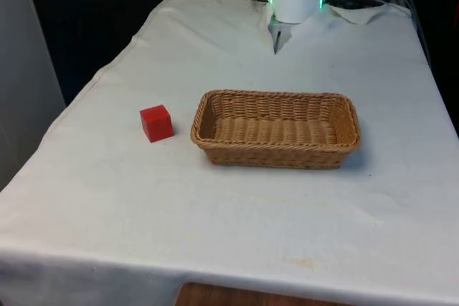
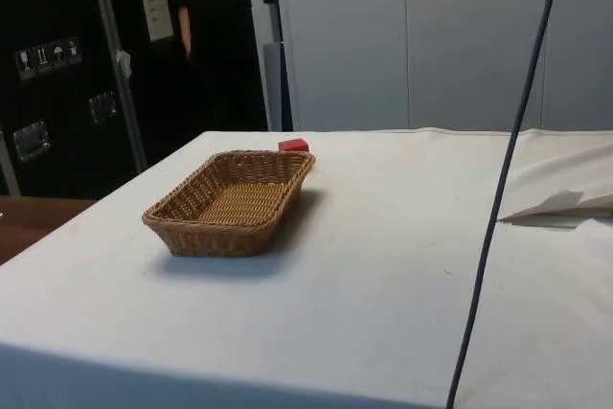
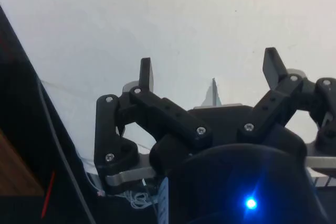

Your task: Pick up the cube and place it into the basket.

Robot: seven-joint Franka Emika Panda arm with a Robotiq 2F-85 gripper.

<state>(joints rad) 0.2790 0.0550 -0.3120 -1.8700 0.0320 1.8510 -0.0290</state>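
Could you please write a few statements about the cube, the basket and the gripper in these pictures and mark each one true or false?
1. The red cube lies inside the wicker basket. False: it sits on the white cloth outside the basket, on the front view's left of it.
2. The basket has nothing in it. True.
3. The gripper is shut on the cube. False: its fingers are spread apart with only cloth between them.
4. The cube stands apart from the basket, not touching it. True: the front view shows a strip of cloth between them.
5. The basket is tipped on its side. False: it stands upright, opening upward.
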